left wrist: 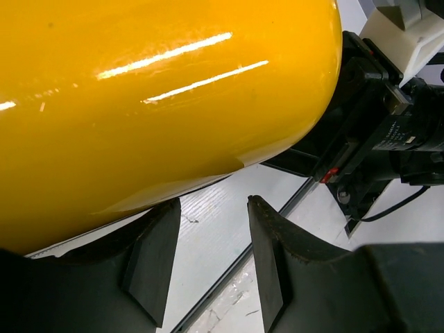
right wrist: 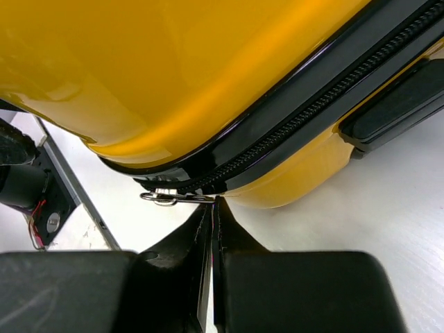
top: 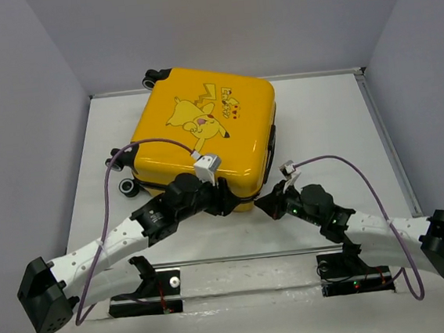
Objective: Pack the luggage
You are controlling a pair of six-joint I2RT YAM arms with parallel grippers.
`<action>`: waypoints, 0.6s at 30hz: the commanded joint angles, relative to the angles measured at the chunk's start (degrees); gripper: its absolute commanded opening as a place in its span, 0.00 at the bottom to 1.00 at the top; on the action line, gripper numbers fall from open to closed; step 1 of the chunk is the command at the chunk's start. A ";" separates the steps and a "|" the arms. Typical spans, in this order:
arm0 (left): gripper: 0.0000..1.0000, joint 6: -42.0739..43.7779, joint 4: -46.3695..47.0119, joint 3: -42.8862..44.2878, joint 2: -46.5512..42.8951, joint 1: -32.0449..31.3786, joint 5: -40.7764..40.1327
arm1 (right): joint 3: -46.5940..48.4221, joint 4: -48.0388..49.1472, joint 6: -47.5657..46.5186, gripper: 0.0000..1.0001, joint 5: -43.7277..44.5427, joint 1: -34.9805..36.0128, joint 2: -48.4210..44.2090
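Note:
The luggage [top: 203,129] is a glossy yellow suitcase with a Pikachu print, lying flat and closed at the middle of the table. My right gripper [top: 269,204] is at its near right corner. In the right wrist view its jaws [right wrist: 214,202] are shut, with the end of the metal zipper pull [right wrist: 170,198] caught at their tips, just under the black zipper [right wrist: 298,125]. My left gripper [top: 227,202] sits against the near edge of the yellow shell [left wrist: 139,104]. It [left wrist: 214,201] is open with only table between its fingers.
Black wheels [top: 130,187] stick out on the suitcase's left side and a black side handle [right wrist: 395,111] on its right. The right arm's wrist [left wrist: 388,139] is close beside my left gripper. A metal rail [top: 246,257] runs along the near edge, and walls surround the table.

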 commanded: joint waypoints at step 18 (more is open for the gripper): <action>0.54 1.12 5.84 3.14 2.24 -0.71 -0.51 | 6.94 -8.07 -6.00 0.54 6.56 4.65 -5.77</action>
